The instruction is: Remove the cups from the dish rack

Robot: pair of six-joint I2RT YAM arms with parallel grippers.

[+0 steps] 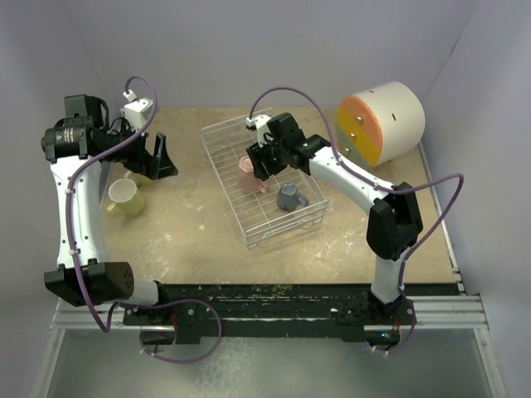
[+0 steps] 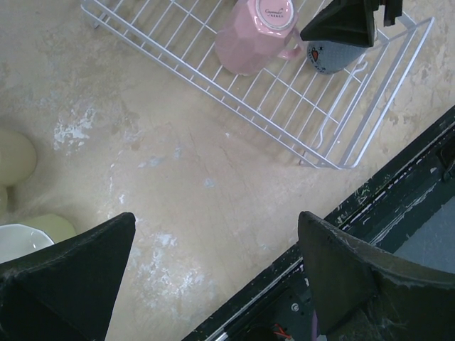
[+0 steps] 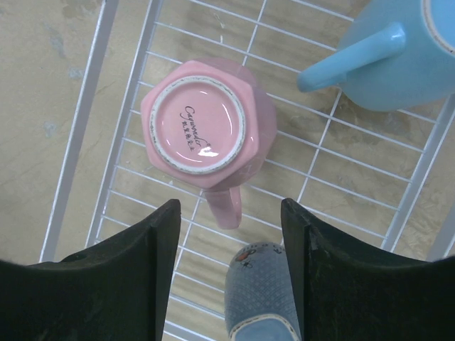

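Note:
The wire dish rack lies mid-table. A pink mug stands upside down in it, and a grey-blue mug lies beside it. My right gripper hovers open over the rack. In the right wrist view its jaws straddle the handle of the pink mug, with the grey-blue mug below and a light blue mug at the upper right. My left gripper is open and empty above bare table. A lime mug stands outside the rack at the left. A cream one shows at the edge of the left wrist view.
A round cream-and-orange drawer unit stands at the back right, close to the rack's far corner. The black rail of the table's front edge runs below the left gripper. Grey walls enclose the table on three sides.

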